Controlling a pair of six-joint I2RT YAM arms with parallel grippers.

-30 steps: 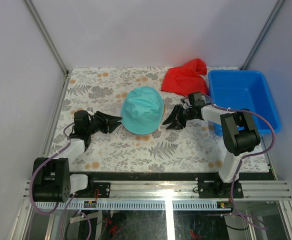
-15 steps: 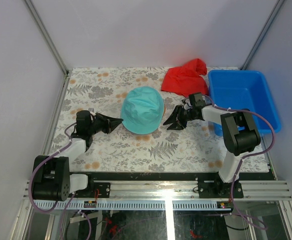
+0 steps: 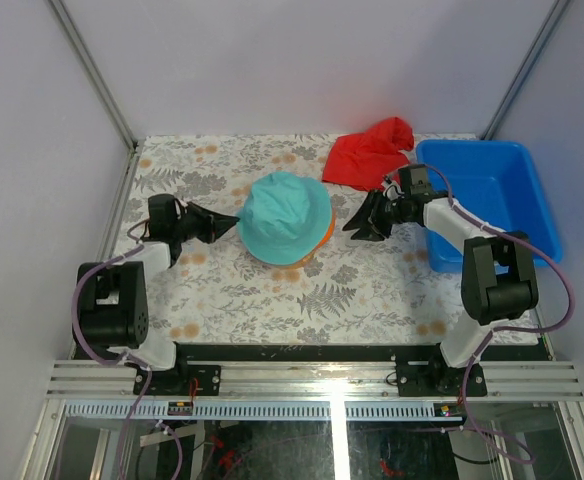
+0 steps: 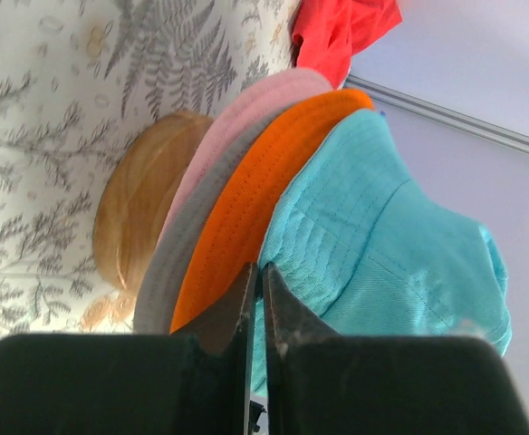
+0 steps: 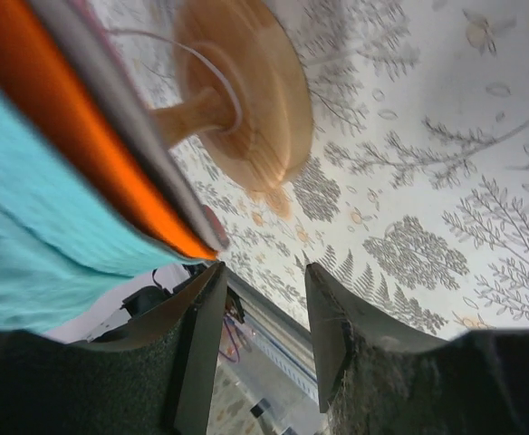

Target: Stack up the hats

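The hats sit stacked on a wooden stand (image 4: 133, 217) at mid-table. The teal hat (image 3: 285, 215) is on top, and an orange brim (image 3: 323, 234) peeks out at its right. The left wrist view shows the layers: teal hat (image 4: 382, 236), orange hat (image 4: 246, 199), grey hat (image 4: 169, 263), pink hat (image 4: 246, 104). My left gripper (image 3: 234, 222) is at the stack's left edge, shut on the teal brim (image 4: 259, 276). My right gripper (image 3: 358, 227) is open and empty, just right of the stack (image 5: 263, 272). The right wrist view shows the teal hat (image 5: 47, 227), orange hat (image 5: 74, 136) and grey hat (image 5: 138, 136) edges.
A flat red cloth (image 3: 372, 155) lies at the back right, also in the left wrist view (image 4: 337, 27). A blue bin (image 3: 472, 148) stands at the right edge. The stand's round wooden base (image 5: 246, 82) shows under the hats. Grey walls enclose the table.
My left gripper swung farther back and closed on the teal brim. The stack shifted slightly, and its orange brim now shows at right. My right gripper drew back to the right, away from the hats.
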